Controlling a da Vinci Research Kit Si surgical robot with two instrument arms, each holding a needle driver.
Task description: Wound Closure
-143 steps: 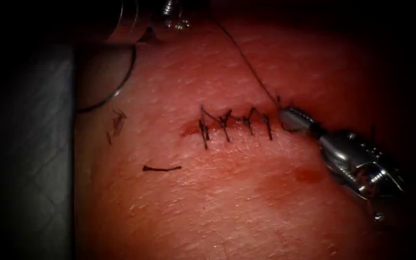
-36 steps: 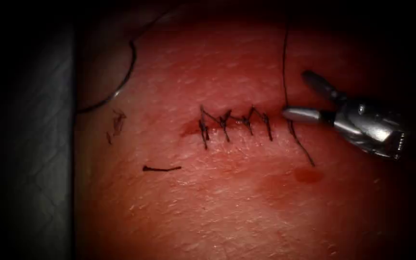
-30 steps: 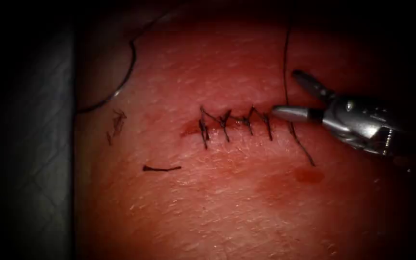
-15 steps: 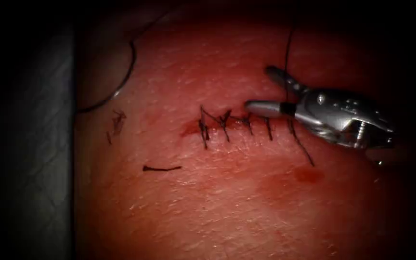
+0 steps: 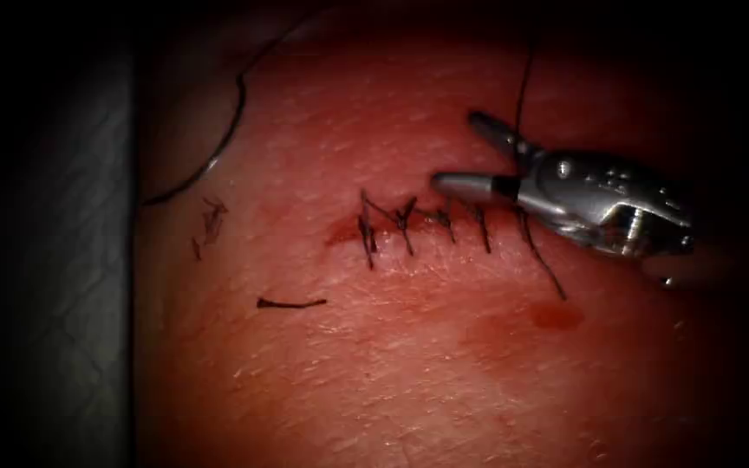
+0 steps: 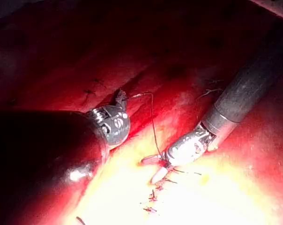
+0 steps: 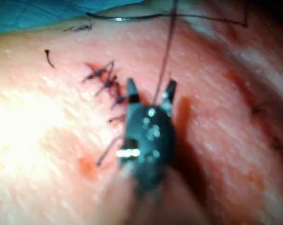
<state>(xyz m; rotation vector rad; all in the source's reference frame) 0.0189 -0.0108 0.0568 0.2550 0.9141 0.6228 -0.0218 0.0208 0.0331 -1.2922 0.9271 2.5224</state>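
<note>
The tissue (image 5: 409, 364) has a cut closed by a row of dark stitches (image 5: 418, 221). My right tool (image 5: 459, 152) comes in from the right with its jaws open and nothing gripped. They straddle the thread (image 5: 524, 95), which rises taut from the right end of the stitch row. A loose tail (image 5: 543, 269) lies below that end. In the right wrist view the thread (image 7: 164, 65) runs between the open jaws of the right tool (image 7: 151, 90). My left tool (image 6: 120, 97) is shut on the thread (image 6: 152, 122). The curved needle (image 5: 218, 154) lies free on the tissue, far left of the cut.
Cut ends of thread (image 5: 292, 303) and small scraps (image 5: 211, 217) lie left of the cut. A spot of red fluid (image 5: 556, 316) sits lower right of the stitches. Grey cloth (image 5: 62, 260) borders the tissue's left edge.
My right tool has slid left along the stitch row and slightly up with its jaws open; the upright thread now sits deep between the jaws. The needle has not moved.
</note>
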